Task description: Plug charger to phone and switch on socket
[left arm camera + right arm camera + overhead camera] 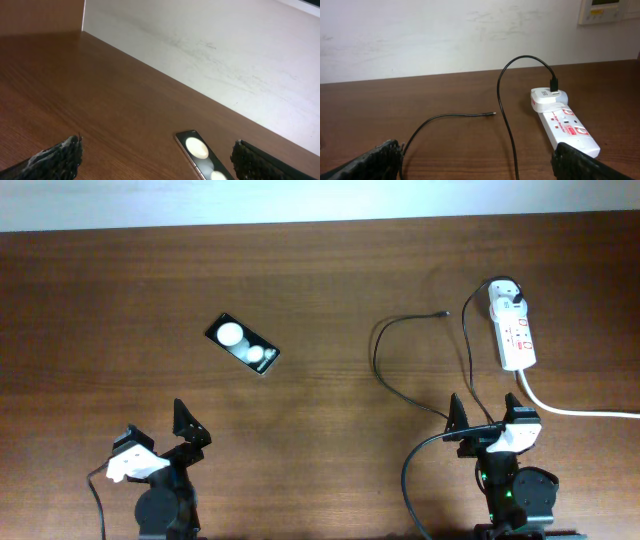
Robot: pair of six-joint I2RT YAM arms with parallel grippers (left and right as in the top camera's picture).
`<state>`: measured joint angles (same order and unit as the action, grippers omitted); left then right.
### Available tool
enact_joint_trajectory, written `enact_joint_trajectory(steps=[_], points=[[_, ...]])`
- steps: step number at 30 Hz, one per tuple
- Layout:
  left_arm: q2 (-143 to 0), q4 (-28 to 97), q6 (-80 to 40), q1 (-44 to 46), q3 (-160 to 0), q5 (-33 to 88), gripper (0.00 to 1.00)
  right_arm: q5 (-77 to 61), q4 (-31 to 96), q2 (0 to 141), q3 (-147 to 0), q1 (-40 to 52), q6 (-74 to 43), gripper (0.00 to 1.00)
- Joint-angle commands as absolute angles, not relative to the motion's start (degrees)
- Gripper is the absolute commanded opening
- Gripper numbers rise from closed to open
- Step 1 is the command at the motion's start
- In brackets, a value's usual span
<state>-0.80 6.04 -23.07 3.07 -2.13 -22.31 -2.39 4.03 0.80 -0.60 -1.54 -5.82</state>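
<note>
With the left hand [152, 428] and right hand [486, 415] held wide and empty for grasping, the charger [376, 345] is left apart from the phone [242, 345], its adapter seemingly seated in the socket [516, 335].

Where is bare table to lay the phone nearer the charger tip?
Bare wood lies between the phone and the charger loop, and along the far edge of the table. It is crowded on the right: the charger runs beside the socket, and the thick white cord trails off right.
</note>
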Motion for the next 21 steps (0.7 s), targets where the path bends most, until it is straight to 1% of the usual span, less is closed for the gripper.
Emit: enact_joint_trajectory(steps=[1, 21], points=[[-0.67, 6.07, -21.96, 2.83, -1.87, -21.85, 0.99, -1.87, 4.34, 0.21, -0.32, -1.08, -5.80, 0.99], [-0.67, 6.07, -21.96, 2.83, -1.87, -21.87, 0.99, -1.87, 4.34, 0.80, -0.32, -1.08, -5.80, 0.99]])
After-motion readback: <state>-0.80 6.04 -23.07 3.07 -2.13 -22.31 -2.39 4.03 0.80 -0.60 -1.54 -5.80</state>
